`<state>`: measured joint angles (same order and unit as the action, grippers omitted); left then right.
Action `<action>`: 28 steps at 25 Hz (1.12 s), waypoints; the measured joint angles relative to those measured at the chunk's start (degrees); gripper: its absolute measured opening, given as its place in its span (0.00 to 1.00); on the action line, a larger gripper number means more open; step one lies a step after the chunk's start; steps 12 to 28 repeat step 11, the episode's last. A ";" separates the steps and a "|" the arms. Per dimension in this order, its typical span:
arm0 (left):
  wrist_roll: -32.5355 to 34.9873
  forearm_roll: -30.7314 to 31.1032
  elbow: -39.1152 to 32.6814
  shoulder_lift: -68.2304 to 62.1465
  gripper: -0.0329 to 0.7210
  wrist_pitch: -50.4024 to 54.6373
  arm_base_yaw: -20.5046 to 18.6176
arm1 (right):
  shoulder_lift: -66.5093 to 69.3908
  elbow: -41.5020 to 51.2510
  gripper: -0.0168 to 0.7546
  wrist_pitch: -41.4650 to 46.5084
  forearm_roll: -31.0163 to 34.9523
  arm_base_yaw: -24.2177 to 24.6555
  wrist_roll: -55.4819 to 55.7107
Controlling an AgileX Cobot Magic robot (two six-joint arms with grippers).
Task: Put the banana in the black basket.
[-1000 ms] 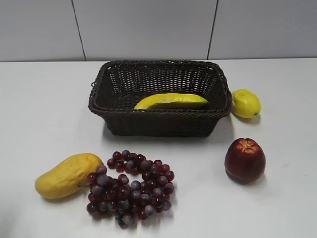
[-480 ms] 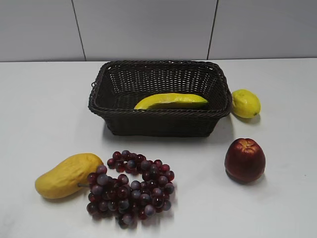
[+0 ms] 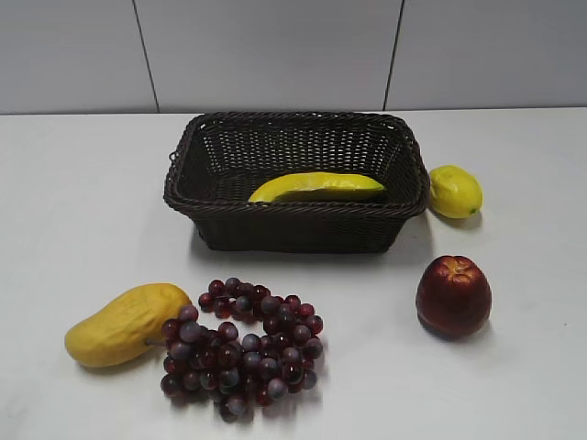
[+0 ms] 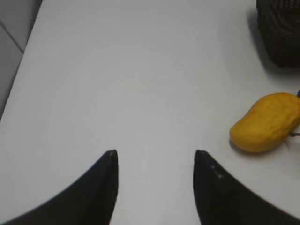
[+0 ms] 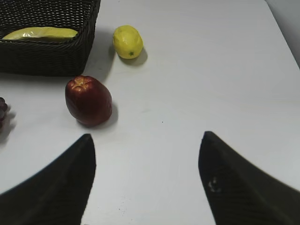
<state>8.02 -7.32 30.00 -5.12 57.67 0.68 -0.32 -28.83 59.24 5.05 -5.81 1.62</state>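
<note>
Lying inside the black basket [image 3: 295, 179], the banana [image 3: 317, 187] sits well apart from both released grippers.

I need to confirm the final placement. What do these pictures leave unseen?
- Banana: its underside is hidden behind the black basket front wall in the exterior view.
- Basket: cut off by the edge in both wrist views.
- Grapes: right wrist view crops them at its left edge.
- Left gripper and right gripper: absent from the exterior view.
</note>
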 joint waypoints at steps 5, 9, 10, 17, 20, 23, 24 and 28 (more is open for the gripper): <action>0.00 0.00 -0.85 5.07 0.70 1.77 0.00 | 0.00 0.00 0.70 -0.01 0.07 0.00 0.00; 0.00 -0.05 -1.21 5.15 0.70 1.77 0.00 | 0.00 0.00 0.70 -0.01 0.02 0.00 0.00; 0.00 -0.05 -1.21 5.15 0.70 1.77 0.00 | 0.00 0.00 0.70 -0.01 0.02 0.00 0.00; 0.00 -0.05 -1.21 5.15 0.70 1.77 0.00 | 0.00 0.00 0.70 -0.01 0.02 0.00 0.00; 0.00 -0.05 -1.21 5.15 0.70 1.77 0.00 | 0.00 0.00 0.70 -0.01 0.02 0.00 0.00; 0.00 -0.05 -1.21 5.15 0.70 1.77 0.00 | 0.00 0.00 0.70 -0.01 0.02 0.00 0.00; 0.00 -0.05 -1.21 5.15 0.70 1.77 0.00 | 0.00 0.00 0.70 -0.01 0.02 0.00 0.00; 0.00 -0.05 -1.21 5.15 0.70 1.77 0.00 | 0.00 0.00 0.70 -0.01 0.02 0.00 0.00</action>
